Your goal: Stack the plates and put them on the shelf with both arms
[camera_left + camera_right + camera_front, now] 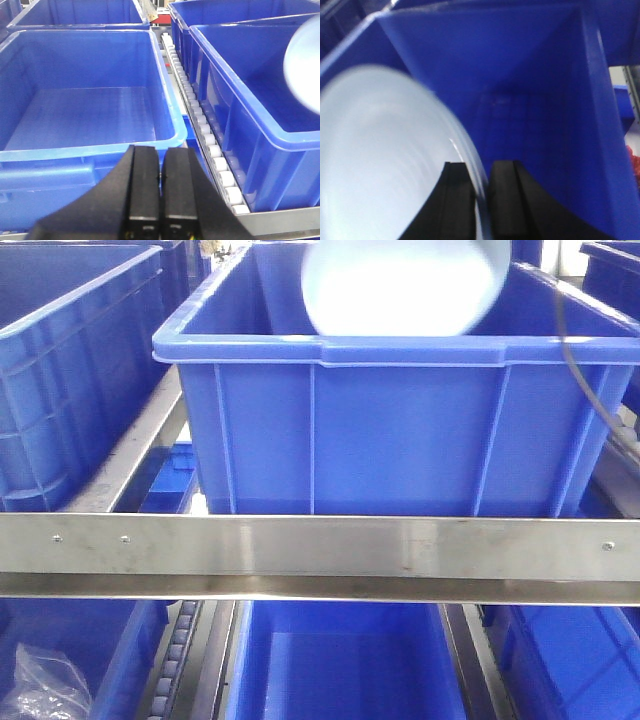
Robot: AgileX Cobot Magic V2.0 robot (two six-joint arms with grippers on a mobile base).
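Right end effector (481,200) pinches the plates (385,165) by their rim.
Blurred, tilted, they hang over the middle crate (400,430) at twelve o'clock, behind the shelf (320,550) rail; left end effector (160,192) is closed, empty.

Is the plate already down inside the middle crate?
No. The plate is tilted on edge above the crate, its rim pinched in the right gripper. One plate or two, I cannot tell.
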